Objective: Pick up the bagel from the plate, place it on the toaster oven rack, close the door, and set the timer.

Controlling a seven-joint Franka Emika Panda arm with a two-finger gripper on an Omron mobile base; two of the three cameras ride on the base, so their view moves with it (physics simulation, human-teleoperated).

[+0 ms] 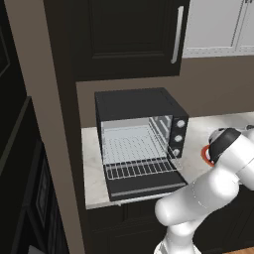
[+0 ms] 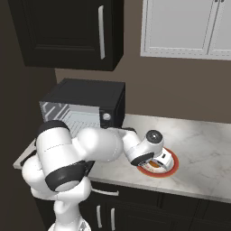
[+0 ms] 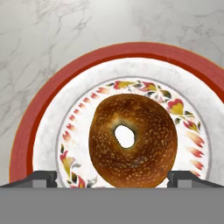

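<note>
In the hand view the golden-brown bagel [image 3: 133, 140] lies flat on the plate [image 3: 39, 113], which is white with a red-orange rim and a flower ring. My gripper [image 3: 113, 179] hovers just above it, open, one fingertip [image 3: 43, 178] to each side of the bagel and touching nothing. From the right base view the hand [image 2: 151, 149] hangs over the plate [image 2: 173, 166] on the marble counter. The black toaster oven [image 1: 134, 101] stands to the left. Its door [image 1: 144, 187] is folded down, and the silver rack [image 1: 139, 161] is slid partly out over it.
Three knobs [image 1: 177, 138] run down the oven's right face. Dark upper cabinets [image 1: 124, 34] hang above the oven, and white ones [image 2: 185, 27] hang over the plate. A tall dark unit [image 1: 30, 149] closes off the left. The marble counter [image 2: 207, 149] stretches away to the right.
</note>
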